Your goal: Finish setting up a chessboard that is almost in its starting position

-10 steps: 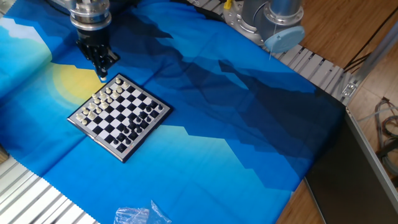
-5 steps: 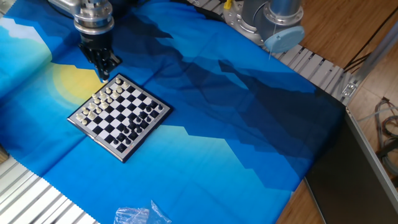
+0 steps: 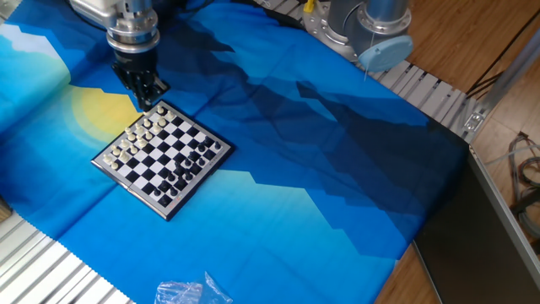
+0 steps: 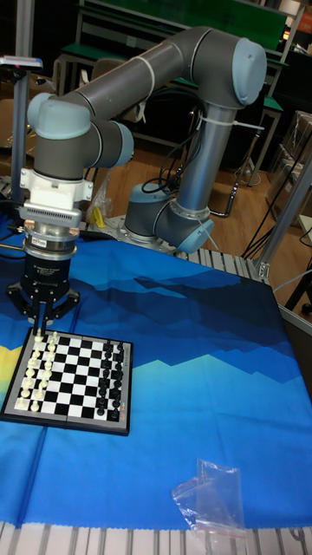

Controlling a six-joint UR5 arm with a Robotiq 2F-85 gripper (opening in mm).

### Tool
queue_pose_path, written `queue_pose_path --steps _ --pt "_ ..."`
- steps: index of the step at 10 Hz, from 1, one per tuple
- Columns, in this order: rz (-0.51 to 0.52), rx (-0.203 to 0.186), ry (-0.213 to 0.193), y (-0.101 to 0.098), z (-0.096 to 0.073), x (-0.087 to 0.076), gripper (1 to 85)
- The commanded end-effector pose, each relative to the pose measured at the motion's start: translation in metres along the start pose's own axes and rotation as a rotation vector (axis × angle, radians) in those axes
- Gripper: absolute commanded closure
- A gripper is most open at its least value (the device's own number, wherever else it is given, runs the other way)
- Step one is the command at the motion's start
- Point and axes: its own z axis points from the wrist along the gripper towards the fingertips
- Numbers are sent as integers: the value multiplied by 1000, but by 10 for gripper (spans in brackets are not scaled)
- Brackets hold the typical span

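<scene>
Blue printed cloth covers the table. Claw [image 3: 143, 100]: vertical, fingers drawn close together; whether a piece is pinched between them cannot be told. Chessboard [image 3: 162, 154]: directly beneath and just forward of the claw, which hangs over its far corner beside the cream pieces. Crumpled plastic bag [image 3: 190, 292]: well apart, near the front edge.

gripper [image 4: 40, 330] points straight down at far-left corner of chessboard [image 4: 73, 380]; fingers close together, grip unclear. cream pieces left, black right. blue cloth [image 4: 199, 381] underneath. clear plastic bag [image 4: 208, 504] near front edge.
</scene>
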Motion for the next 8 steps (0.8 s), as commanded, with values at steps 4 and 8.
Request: queue_pose_path --steps 4,8 --pt "5 -14 -14 2 9 2 797" --pt "1 -19 -13 2 13 6 800"
